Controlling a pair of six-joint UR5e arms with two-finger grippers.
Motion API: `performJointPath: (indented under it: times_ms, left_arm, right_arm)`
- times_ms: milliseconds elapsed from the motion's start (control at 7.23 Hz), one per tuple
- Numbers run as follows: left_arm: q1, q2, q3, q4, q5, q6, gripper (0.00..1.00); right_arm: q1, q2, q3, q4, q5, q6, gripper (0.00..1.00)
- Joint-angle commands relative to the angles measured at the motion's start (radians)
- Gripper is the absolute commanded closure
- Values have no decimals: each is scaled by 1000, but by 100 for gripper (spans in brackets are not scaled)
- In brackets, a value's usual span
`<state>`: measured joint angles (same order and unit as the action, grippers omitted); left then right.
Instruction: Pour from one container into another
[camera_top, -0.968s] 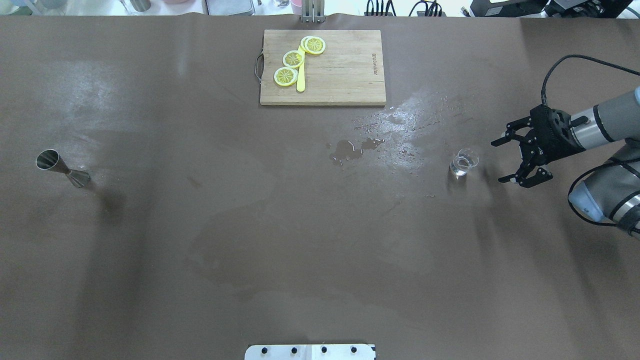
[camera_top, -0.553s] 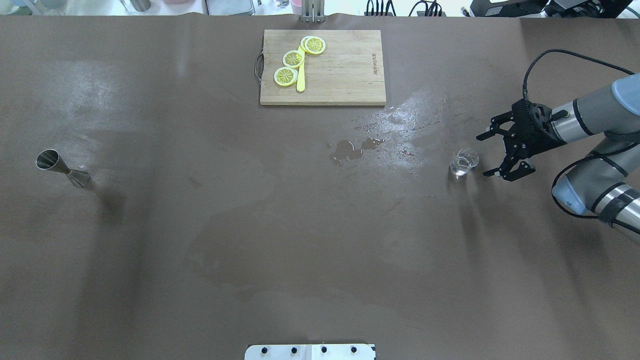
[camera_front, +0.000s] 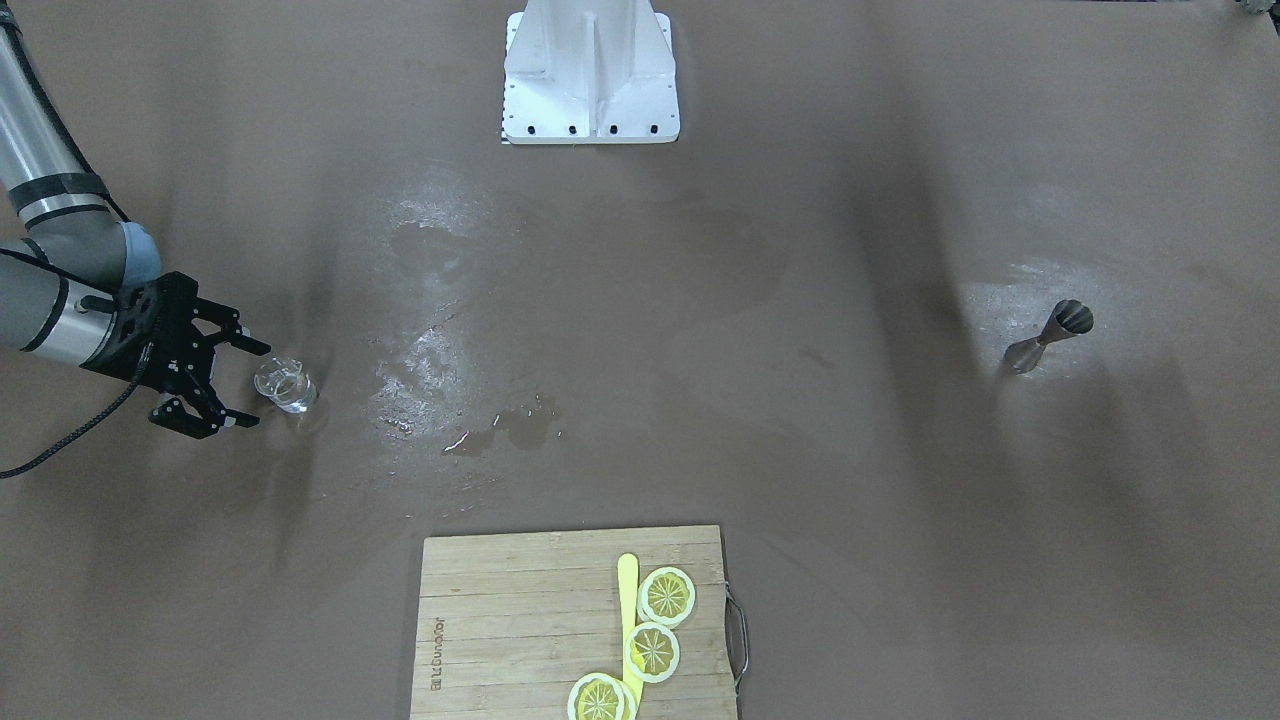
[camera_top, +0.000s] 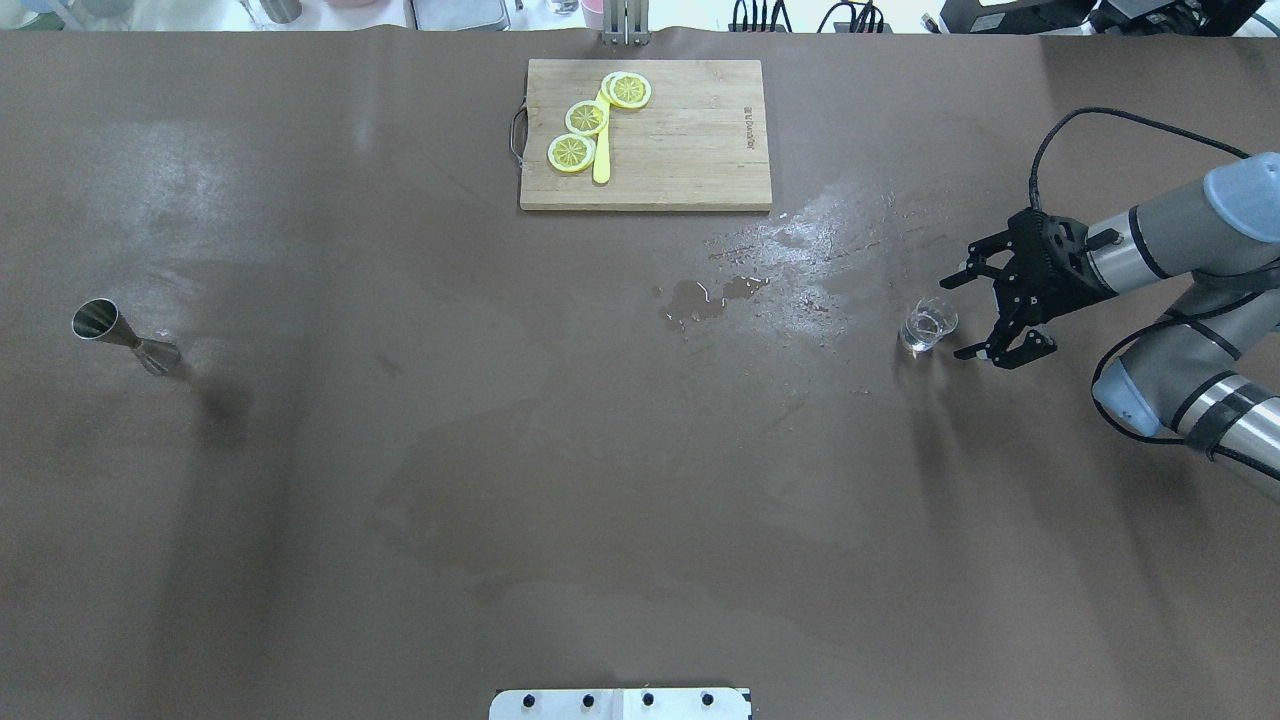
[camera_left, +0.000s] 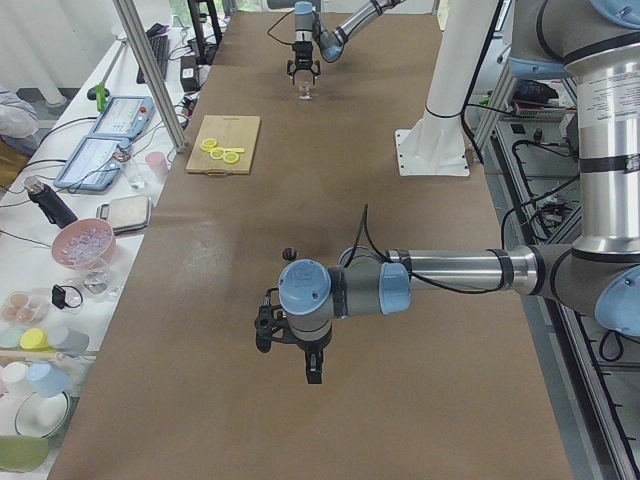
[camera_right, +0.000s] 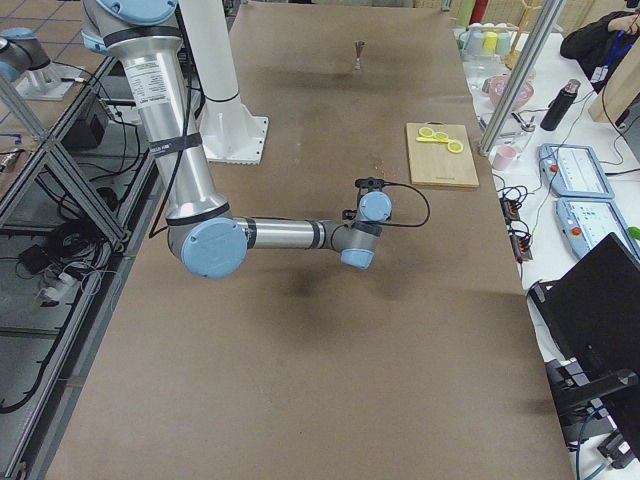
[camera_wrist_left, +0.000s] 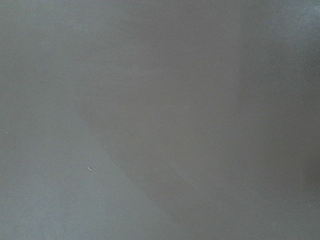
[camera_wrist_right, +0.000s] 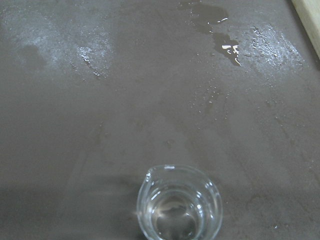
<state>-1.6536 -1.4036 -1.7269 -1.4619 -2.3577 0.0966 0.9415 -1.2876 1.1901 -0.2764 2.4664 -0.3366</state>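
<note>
Right tool gapes wide, glass beaker upright just ahead of its fingertips.

You get bright, even light from above across the table, with white glare on the wet patch and soft, smeared shadows such as the one trailing from the jigger. Your left wrist view is a flat grey blur with almost no detail, only a faintly lighter area at lower left. In the right wrist view the glass is sharp though cut by the bottom edge, and the puddle throws small hard glints.
</note>
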Motion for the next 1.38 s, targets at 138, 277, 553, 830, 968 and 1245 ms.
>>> performJointPath:
  times_ms: [138,277,553,830,968,1245]
  left_arm:
    - [0,0,0,0,0,0,1]
    - [0,0,-2,0,0,0,1]
    - [0,0,-3,0,0,0,1]
    - [0,0,-8,2,-3,0,1]
    - [3,-3,-10,-1,-5,0,1]
    - [5,-17,-29,-9,-50,6,1]
  right_arm:
    - [-26,13,0,2,-3,1,6]
    - [-33,13,0,2,-9,-1,7]
    - [-36,13,-1,2,-12,-2,7]
    - [-46,13,-1,2,-27,-2,8]
    - [-49,13,-3,0,-35,-2,10]
    - [-49,13,-3,0,-35,-2,17]
